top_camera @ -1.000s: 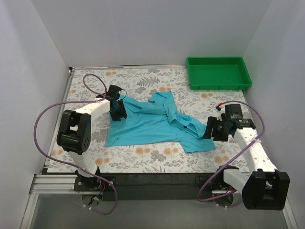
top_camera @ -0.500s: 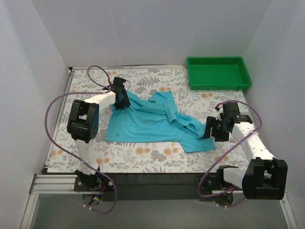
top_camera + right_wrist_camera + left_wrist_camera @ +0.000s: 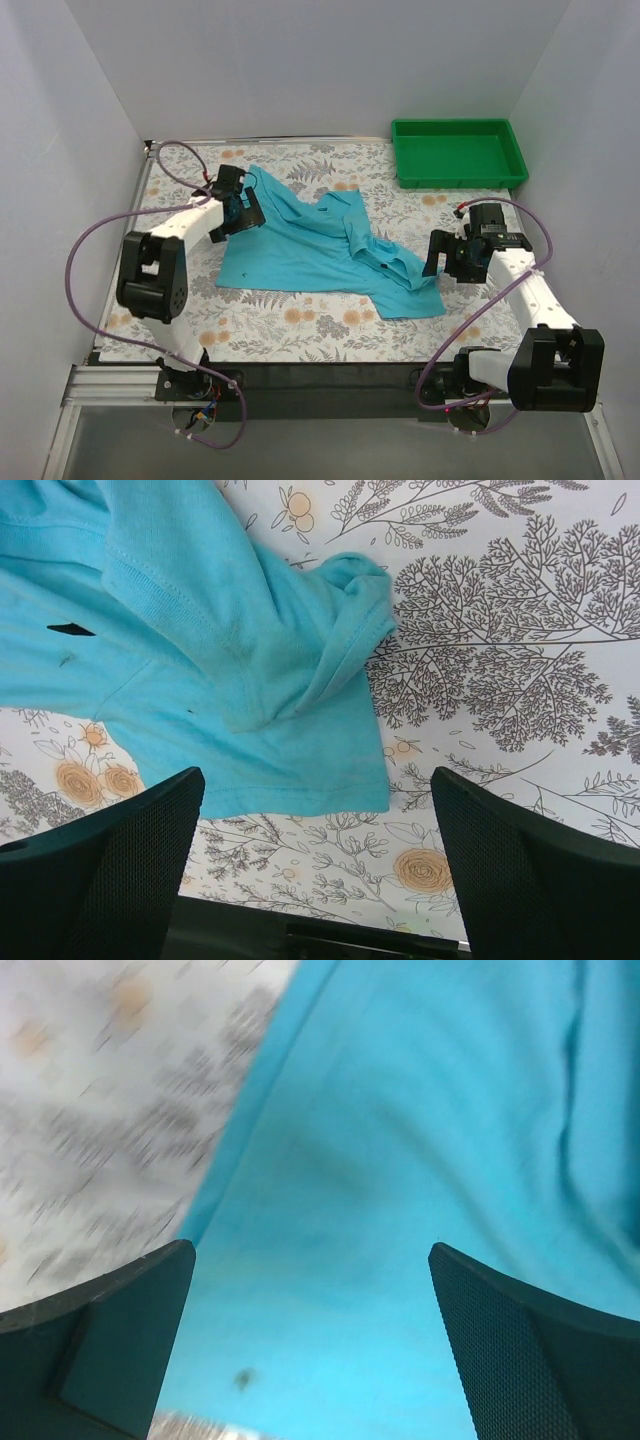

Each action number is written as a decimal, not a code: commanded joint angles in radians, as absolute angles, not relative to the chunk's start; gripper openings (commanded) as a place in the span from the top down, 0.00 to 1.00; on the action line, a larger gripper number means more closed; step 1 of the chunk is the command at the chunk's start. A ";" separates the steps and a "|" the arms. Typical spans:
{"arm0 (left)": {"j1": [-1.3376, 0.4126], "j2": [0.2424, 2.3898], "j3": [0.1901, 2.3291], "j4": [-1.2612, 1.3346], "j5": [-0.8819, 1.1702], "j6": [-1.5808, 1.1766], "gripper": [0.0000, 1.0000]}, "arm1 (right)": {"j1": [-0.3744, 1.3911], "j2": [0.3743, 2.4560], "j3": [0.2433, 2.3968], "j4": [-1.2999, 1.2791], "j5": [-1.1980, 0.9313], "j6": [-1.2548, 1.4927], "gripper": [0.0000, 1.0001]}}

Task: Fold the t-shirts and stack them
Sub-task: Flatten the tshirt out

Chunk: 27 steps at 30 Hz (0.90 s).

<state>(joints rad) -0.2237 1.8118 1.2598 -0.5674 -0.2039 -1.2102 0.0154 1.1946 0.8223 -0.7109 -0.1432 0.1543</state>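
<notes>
The turquoise t-shirt (image 3: 310,250) lies crumpled and partly spread on the flowered tablecloth, its collar bunched toward the right. My left gripper (image 3: 238,205) hovers at the shirt's far-left edge. In the left wrist view that left gripper (image 3: 310,1250) stands wide open just above the t-shirt (image 3: 400,1110), holding nothing. My right gripper (image 3: 440,258) sits just off the shirt's right side. Seen from the right wrist, the right gripper (image 3: 317,775) is open over the hem corner of the t-shirt (image 3: 200,660), with nothing between its fingers.
A green plastic tray (image 3: 458,152) stands at the back right corner. White walls close in the table on three sides. The black front edge (image 3: 330,375) runs between the two arm bases. Purple cables loop beside both arms.
The left gripper carried the shirt's far-left corner outward and back, then opened wide and let it go. The right gripper opened wider and drew slightly away from the hem.
</notes>
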 commanded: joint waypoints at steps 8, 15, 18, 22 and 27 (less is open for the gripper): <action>-0.166 1.356 0.819 -0.664 -0.261 -1.361 0.07 | 0.018 1.121 0.770 -0.701 -0.155 0.158 0.16; -0.156 1.368 0.758 -0.612 -0.285 -1.396 0.25 | 0.018 1.115 0.761 -0.700 -0.183 0.144 0.18; -0.156 1.384 0.738 -0.580 -0.291 -1.402 0.27 | 0.018 1.114 0.762 -0.701 -0.181 0.144 0.21; -0.156 1.407 0.732 -0.569 -0.290 -1.405 0.32 | 0.018 1.108 0.755 -0.701 -0.181 0.146 0.21; -0.156 1.417 0.700 -0.554 -0.301 -1.408 0.48 | 0.018 1.108 0.744 -0.701 -0.175 0.149 0.22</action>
<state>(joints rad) -0.1627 1.4212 0.7258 -0.5823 -0.2687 -1.3941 0.0151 1.1229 0.7532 -0.7067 -0.1669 0.1532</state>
